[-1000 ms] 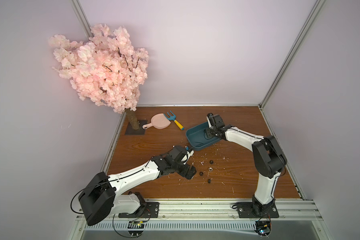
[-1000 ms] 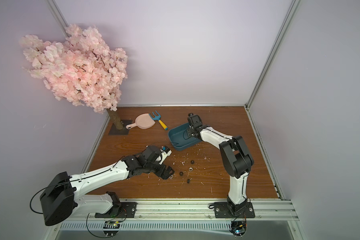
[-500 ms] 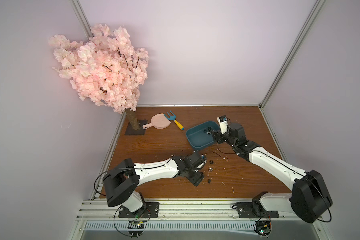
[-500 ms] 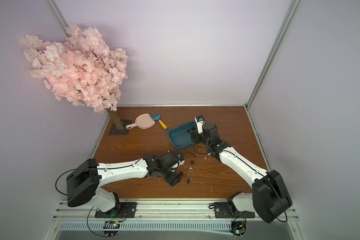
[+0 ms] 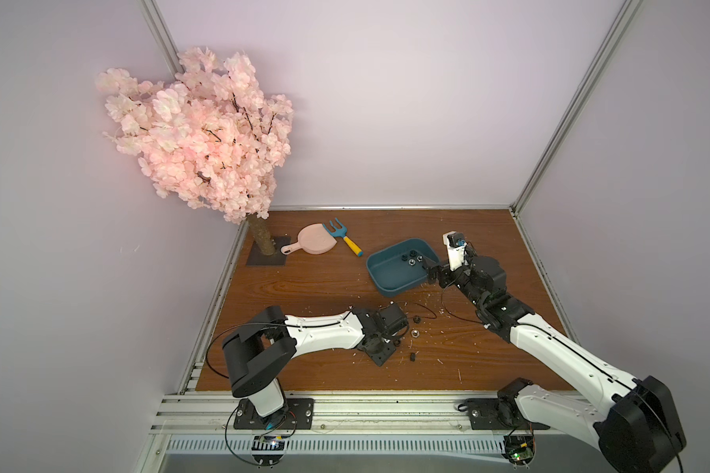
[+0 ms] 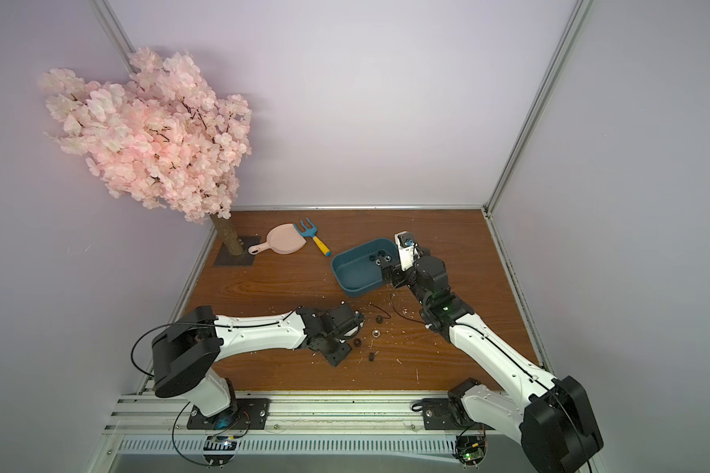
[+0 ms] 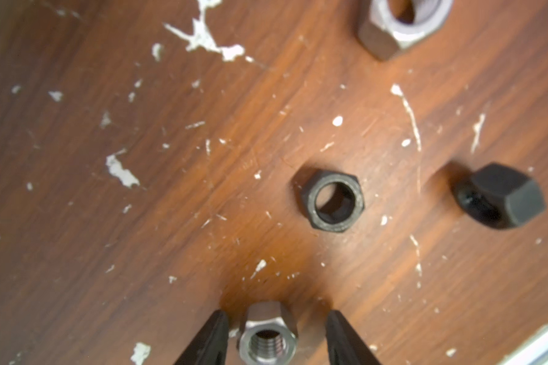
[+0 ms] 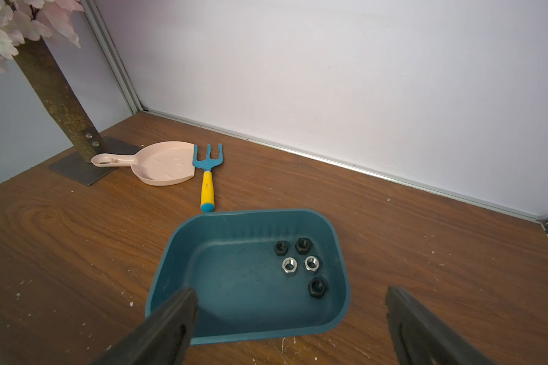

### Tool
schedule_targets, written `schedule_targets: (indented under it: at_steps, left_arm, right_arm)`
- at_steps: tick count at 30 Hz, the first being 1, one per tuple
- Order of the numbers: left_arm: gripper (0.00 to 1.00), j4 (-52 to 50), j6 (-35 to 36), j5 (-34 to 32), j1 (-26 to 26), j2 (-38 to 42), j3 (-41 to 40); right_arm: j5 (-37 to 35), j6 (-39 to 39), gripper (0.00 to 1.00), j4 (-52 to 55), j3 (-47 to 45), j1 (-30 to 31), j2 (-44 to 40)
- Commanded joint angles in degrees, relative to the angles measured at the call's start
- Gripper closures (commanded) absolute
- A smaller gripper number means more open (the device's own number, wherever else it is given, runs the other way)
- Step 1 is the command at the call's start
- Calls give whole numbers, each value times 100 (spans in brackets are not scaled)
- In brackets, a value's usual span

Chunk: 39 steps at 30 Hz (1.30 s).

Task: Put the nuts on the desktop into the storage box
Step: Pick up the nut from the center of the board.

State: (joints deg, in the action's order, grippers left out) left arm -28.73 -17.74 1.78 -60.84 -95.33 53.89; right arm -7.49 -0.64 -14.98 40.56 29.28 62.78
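Narrowing on a silver nut (image 7: 268, 335), left tool (image 7: 276, 314) half-open, ungripped — right tool (image 8: 290, 290) now wide, empty; five nuts (image 8: 289, 264) in storage box (image 8: 178, 268).

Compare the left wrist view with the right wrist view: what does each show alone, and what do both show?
Only the left wrist view: a silver nut between the left gripper's open jaws, two black nuts and another silver nut, all loose on the desktop. Only the right wrist view: the storage box holding five nuts, three black and two silver, the pink dustpan, the blue-and-yellow toy rake, the tree trunk, the wall and the right gripper, open. Both: the scuffed wood-grain desktop and black fingertips at the frame's edge.
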Motion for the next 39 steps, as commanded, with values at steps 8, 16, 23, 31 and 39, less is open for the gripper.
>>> schedule_targets:
  at_steps: [8, 16, 23, 31, 39]
  left_arm:
    - [74, -422, 61, 37, -55, -10, 232]
    - [78, -398, 166, 874, 482, 801, 607]
    - [78, -390, 274, 1989, 1118, 1671, 1002]
    - [77, 1563, -833, 4767, 2373, 2692, 63]
    - [76, 5180, -3254, 6165, 3025, 3145, -1333]
  right_arm:
    - [149, -146, 1, -833, -186, -1, -109]
    - [1403, 212, 1, -4410, -2336, -1, -1199]
    - [2507, 292, 1, -5417, -2706, -1, -1287]
    - [4805, 1276, 1, -5618, -2689, 212, -954]
    - [4623, 2044, 3, -4821, -2248, 1256, -390]
